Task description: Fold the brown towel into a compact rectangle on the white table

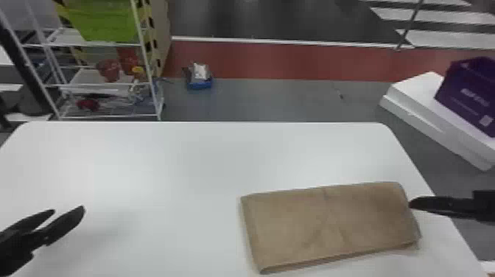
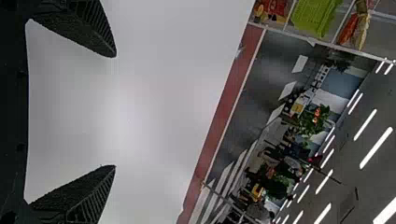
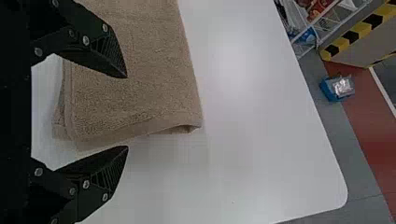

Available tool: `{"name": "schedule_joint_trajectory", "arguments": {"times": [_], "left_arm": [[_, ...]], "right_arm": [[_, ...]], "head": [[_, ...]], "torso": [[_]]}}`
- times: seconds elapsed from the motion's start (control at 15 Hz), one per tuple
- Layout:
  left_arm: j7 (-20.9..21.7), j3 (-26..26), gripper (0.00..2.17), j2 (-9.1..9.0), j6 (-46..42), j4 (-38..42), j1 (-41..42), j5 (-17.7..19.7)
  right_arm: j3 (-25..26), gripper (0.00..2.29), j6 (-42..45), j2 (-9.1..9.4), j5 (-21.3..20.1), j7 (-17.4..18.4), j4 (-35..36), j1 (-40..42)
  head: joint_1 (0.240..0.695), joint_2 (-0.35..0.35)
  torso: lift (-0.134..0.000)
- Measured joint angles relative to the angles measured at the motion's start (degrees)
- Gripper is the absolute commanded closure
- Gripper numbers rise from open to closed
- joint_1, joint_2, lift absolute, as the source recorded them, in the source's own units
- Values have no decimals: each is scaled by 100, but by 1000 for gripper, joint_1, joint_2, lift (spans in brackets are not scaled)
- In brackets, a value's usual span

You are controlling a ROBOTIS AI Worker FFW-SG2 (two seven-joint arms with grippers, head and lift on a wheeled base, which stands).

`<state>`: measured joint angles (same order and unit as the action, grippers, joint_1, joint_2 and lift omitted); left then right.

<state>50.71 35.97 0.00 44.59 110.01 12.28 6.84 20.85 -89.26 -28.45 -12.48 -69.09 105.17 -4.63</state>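
Brown terry towel (image 1: 324, 224) was seen laid flat on the smooth white table (image 1: 165, 165), toward its right side, folded into a layered rectangle. Looped pile, a smoother hem band and faint creases were shown; at one corner a small gap was left between layers. Ribbed inner faces were shown on both black grippers' fingers. Left gripper (image 1: 69, 210) was held open over the table's left part. Right gripper (image 1: 411, 203) was held open at the towel's right end; contact couldn't be confirmed. Left gripper and towel were separated by a wide stretch of table. Towel's right end was placed near the table's right edge. Table corners were rounded. Beyond: white wire rack (image 1: 110, 116), purple box (image 1: 464, 92) set on white blocks (image 1: 416, 95), red floor strip (image 1: 294, 60).
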Motion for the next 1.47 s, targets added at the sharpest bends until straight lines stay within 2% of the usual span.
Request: {"name": "schedule_joint_trajectory", "arguments": {"times": [0.13,0.27,0.4,0.8,0.87,1.0,1.13,1.47], "left_arm": [[1,20,19,0,-52,-12,6,8],[0,24,19,0,-112,-30,10,17],[0,25,19,0,-120,-32,11,19],[0,76,19,0,-169,-58,45,27],[6,89,19,0,-184,-64,46,31],[9,108,19,0,-191,-67,51,35],[9,124,19,0,-191,-68,55,36],[8,137,19,0,-193,-68,55,36]], "right_arm": [[28,188,0,-142,-12,-50,92,180],[-31,215,0,-173,-97,-45,31,304],[-118,323,0,-110,-158,-17,-90,325],[-527,340,0,121,-415,53,-408,106],[-617,485,0,144,-455,54,-451,69],[-736,599,0,192,-524,61,-497,-1],[-766,896,0,241,-543,62,-522,-39],[-764,1052,1,303,-532,51,-611,-34]], "head": [[695,-93],[695,-101],[695,-98],[695,-61],[695,-55],[695,-44],[695,-32],[695,-23]], "torso": [[-124],[-124],[-124],[-124],[-124],[-124],[-124],[-124]]}}
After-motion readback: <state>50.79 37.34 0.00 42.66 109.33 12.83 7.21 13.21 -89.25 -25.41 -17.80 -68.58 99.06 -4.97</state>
